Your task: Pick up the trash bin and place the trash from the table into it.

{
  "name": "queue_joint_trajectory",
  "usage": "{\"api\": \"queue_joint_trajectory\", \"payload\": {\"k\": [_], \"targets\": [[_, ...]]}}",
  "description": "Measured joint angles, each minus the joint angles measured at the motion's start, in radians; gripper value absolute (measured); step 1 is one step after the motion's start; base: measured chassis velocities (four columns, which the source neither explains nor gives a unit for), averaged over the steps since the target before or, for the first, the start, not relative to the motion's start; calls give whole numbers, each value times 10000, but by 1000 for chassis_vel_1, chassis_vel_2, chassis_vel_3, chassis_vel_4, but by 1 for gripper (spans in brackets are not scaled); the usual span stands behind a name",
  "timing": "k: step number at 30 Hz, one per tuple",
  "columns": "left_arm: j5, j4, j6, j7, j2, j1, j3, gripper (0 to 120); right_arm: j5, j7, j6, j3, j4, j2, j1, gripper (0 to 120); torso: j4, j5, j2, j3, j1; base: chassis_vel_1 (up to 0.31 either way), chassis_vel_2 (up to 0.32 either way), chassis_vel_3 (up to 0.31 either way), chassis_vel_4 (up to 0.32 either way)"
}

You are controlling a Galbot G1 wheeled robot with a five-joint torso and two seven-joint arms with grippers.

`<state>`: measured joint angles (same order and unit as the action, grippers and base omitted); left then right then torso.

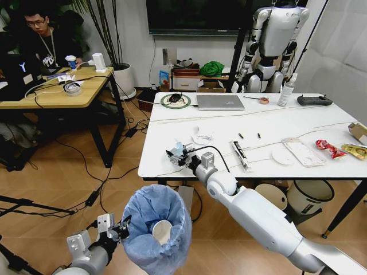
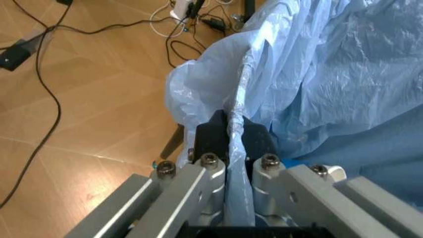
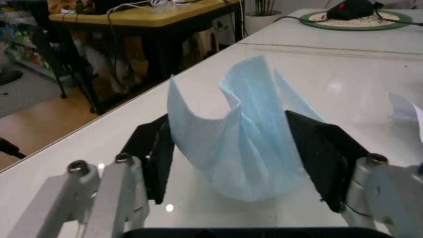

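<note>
near the front left edge of the table (image 1: 298,123) your right gripper (image 1: 176,154) sits low over the white top, its jaws apart around a crumpled light-blue tissue (image 3: 241,144). in the right wrist view the tissue stands up between the two black pads (image 3: 324,158), and you can see it touching the table beneath; whether the pads press it you cannot tell for sure.

below the table edge, out over the wooden floor, your left gripper (image 1: 117,227) holds the trash bin (image 1: 157,229) by its side. in the left wrist view the jaws are clamped together on the bin's rim (image 2: 239,106), with the light-blue bag (image 2: 330,74) bunched over it. a paper cup (image 1: 161,231) already lies inside the bin, mouth facing up and outward.

you'll find the rest of the trash still on the table: a white tissue (image 1: 202,137) just beyond the right gripper, a white lid (image 1: 282,156) and a clear plastic package (image 1: 303,152) toward the right, then a red wrapper (image 1: 330,148), a yellow wrapper (image 1: 355,151) and a brown paper bag (image 1: 359,132) at the right edge. a grey laptop (image 1: 220,102) and a black controller (image 1: 313,101) lie along the far side.
</note>
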<state>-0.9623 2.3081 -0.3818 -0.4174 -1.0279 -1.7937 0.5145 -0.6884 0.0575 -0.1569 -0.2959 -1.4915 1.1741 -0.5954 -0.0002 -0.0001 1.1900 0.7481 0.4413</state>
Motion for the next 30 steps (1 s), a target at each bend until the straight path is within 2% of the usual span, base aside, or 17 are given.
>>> {"api": "queue_joint_trajectory", "payload": {"k": [4,5,9,10,12,16,22,26,27,30], "targets": [[-28,-2,0,-8,14,35,-16,0,-15,-76,96,14,-43,-82,-40,41,0,1,0,0,0,0,0,0,0],[-28,-2,0,-8,14,35,-16,0,-15,-76,96,14,-43,-82,-40,41,0,1,0,0,0,0,0,0,0],[-62,-3,0,-10,18,75,-23,0,-41,-126,212,13,-74,-113,-65,28,0,1,0,0,0,0,0,0,0],[-72,-3,0,-12,18,103,-38,0,-51,-159,273,-3,-80,-135,-68,19,0,0,0,0,0,0,0,0,0],[-74,-3,0,-13,18,114,-43,0,-55,-172,300,-13,-85,-146,-68,18,1,1,0,0,0,0,0,0,0],[-119,36,0,-17,32,145,-54,0,-155,-244,404,-27,-147,-267,-61,0,2,2,0,0,0,0,0,0,0],[-157,157,0,-27,78,151,-97,0,-528,-370,625,320,-580,-750,-212,0,1,2,0,1,0,0,0,0,0],[-185,336,0,-39,156,29,-137,0,-1678,-430,889,634,-2178,-1647,-369,0,-2,1,1,0,-1,0,0,0,0],[-215,360,-1,-39,184,34,-142,0,-2042,-636,1057,655,-2996,-2054,-478,0,0,1,1,0,-1,0,0,0,0],[-257,360,-1,-39,224,144,-185,0,-2396,-1028,1229,678,-3756,-2488,-706,0,1,0,2,-1,-3,0,0,0,0]]}}
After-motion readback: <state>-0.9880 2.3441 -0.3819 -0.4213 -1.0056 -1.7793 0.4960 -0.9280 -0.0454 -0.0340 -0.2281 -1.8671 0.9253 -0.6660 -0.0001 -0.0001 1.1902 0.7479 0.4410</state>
